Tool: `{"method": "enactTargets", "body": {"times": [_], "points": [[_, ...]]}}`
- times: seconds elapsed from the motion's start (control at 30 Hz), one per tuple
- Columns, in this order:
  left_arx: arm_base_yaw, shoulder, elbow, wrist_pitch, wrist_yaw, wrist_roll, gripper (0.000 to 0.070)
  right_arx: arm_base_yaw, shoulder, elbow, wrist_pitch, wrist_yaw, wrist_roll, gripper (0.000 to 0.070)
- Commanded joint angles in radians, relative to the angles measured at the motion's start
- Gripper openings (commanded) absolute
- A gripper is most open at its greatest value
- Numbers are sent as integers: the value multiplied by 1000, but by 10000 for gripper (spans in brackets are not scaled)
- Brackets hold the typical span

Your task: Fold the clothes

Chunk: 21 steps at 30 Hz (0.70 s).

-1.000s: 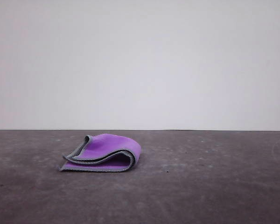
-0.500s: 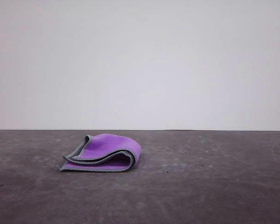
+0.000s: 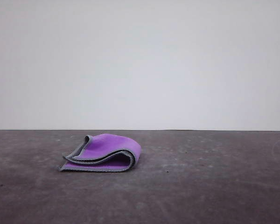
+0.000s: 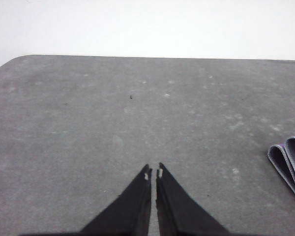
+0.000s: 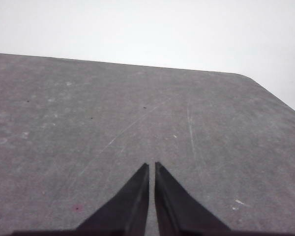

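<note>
Clothes (image 3: 102, 153) folded on table (image 3: 200, 186), left pincer (image 4: 153, 172) closed, right pincer (image 5: 151, 167) closed

1. Your cloth (image 3: 105, 153): bright purple faces, light grey stitched edging, dark inner layer at the fold.
2. Tabletop (image 3: 214, 182): dark grey, mottled with pale scuffs and specks.
3. Left hand (image 4: 153, 173) and right hand (image 5: 152, 168): black fingers.
4. Wall (image 3: 140, 60): plain off-white.

Scuffed dark grey table (image 3: 210, 186) with rounded corners, plain white wall (image 3: 140, 60) behind.
</note>
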Motion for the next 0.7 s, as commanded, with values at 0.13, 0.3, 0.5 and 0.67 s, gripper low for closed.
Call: {"method": "enactTargets", "body": {"times": [0.13,0.3,0.5,0.67], "points": [[0,-2,-21,11,1,-1,0,-1,0,-3,9,2,11,16],[0,-2,-21,11,1,-1,0,-1,0,-3,9,2,11,16],[0,-2,-21,11,1,-1,0,-1,0,-3,9,2,11,16],[1,-2,-21,11,1,-1,0,-1,0,-3,9,2,11,16]]}}
